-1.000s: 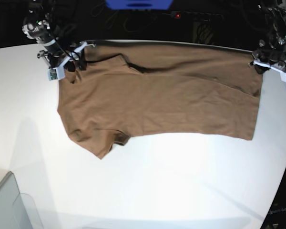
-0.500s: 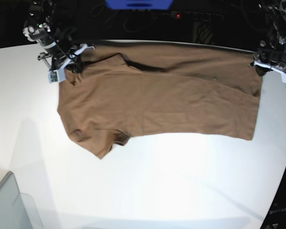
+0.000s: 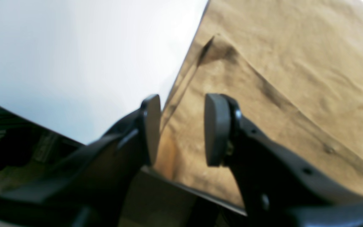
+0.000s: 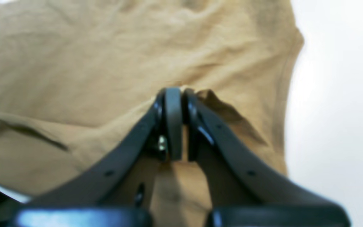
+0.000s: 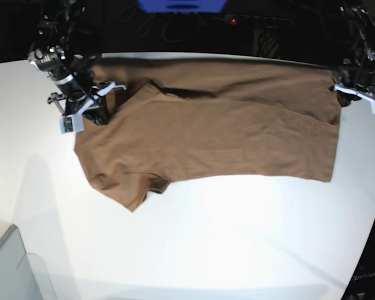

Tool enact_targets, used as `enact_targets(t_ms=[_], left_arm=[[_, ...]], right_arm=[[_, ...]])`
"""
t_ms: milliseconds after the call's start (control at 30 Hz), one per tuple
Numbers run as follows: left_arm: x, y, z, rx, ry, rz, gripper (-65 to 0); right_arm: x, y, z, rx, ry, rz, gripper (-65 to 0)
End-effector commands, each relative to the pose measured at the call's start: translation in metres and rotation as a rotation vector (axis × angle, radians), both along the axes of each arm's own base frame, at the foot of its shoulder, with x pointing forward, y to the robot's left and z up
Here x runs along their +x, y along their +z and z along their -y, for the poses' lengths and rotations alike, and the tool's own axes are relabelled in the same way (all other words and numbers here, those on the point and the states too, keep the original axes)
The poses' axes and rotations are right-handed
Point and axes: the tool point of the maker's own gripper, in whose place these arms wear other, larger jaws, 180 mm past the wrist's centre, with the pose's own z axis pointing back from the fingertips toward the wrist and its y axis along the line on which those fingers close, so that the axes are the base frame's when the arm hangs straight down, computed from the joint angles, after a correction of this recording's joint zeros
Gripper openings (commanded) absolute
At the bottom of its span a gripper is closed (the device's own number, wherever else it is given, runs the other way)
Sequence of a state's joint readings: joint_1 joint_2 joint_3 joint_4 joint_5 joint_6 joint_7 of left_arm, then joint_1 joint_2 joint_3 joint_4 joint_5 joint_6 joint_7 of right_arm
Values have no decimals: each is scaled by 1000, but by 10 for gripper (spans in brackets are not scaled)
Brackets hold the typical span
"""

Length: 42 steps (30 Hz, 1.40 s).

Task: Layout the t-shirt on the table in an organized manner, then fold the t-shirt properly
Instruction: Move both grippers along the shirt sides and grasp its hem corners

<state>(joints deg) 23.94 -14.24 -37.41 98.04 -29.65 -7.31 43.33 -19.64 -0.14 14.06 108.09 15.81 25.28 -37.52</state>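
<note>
A: Worktop (image 5: pixel 194 244) status?

B: White, mostly bare. T-shirt (image 5: pixel 225 134) lies spread across the far half, hem end toward base view's right, sleeve end toward its left. One sleeve sticks out on the near-left. Long crease along the far edge.

A: Right gripper (image 4: pixel 177 94)?

B: At the shirt's far-left shoulder area. Jaws pinched tight on a fold of the cloth, fabric bunched up between them.

A: Left gripper (image 3: pixel 181 129)?

B: At the far-right hem corner by the worktop edge. Jaws part open with a clear gap, straddling the shirt's edge; cloth visible between them, not clamped.

A: Anything else?

B: Grey bin (image 5: pixel 12 269), near-left corner.
</note>
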Motion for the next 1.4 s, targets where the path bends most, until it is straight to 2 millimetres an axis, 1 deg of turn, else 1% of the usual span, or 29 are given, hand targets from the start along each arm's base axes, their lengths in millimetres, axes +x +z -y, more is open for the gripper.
enact_targets(t_ms=[0, 100, 167, 267, 367, 433, 467, 533, 633, 700, 767, 800, 933, 1000, 1067, 1133, 1200, 1267, 1367], left_arm=[[6, 12, -5, 26, -3, 36, -419], [6, 12, -5, 26, -3, 36, -419], [7, 13, -6, 27, -1, 38, -417], [8, 14, -6, 27, -2, 41, -417], [10, 20, -4, 36, -11, 56, -417], [13, 27, -2, 46, -21, 73, -417], [15, 32, -2, 53, -23, 84, -417], [15, 43, -12, 76, 1, 112, -417], [10, 50, -22, 77, 59, 139, -416], [14, 62, -32, 90, 96, 179, -416], [16, 66, -40, 95, 121, 198, -416], [17, 68, -43, 95, 131, 205, -416], [33, 77, -46, 97, 137, 247, -415], [43, 85, -46, 94, 142, 281, -415], [52, 88, -46, 81, 149, 304, -415], [64, 89, -47, 61, 159, 325, -415], [75, 90, -50, 39, 173, 342, -415], [86, 85, -55, 7, 194, 349, -415], [104, 77, -59, -47, 221, 356, -415]], right_arm=[[11, 15, 0, 11, 0, 65, -650], [15, 10, -3, 22, 4, 57, -650], [18, 0, -10, 36, 23, 34, -650], [19, -11, -16, 53, 33, 4, -650], [22, -19, -25, 68, 55, -15, -650], [21, -21, -26, 71, 57, -20, -622], [24, -19, -27, 74, 56, -11, -602], [27, -16, -26, 74, 52, -1, -564], [32, -12, -25, 69, 55, 13, -513], [33, -11, -23, 68, 51, 16, -473], [35, -10, -23, 66, 52, 21, -437], [40, -6, -23, 66, 52, 34, -419], [54, 3, -18, 52, 51, 67, -351], [67, 14, -16, 44, 54, 102, -314], [79, 23, -11, 32, 56, 129, -292], [96, 28, -7, 26, 55, 149, -287], [111, 26, 2, 15, 52, 141, -287], [129, 20, 10, 9, 51, 124, -287], [152, 7, 28, 4, 32, 78, -287]])
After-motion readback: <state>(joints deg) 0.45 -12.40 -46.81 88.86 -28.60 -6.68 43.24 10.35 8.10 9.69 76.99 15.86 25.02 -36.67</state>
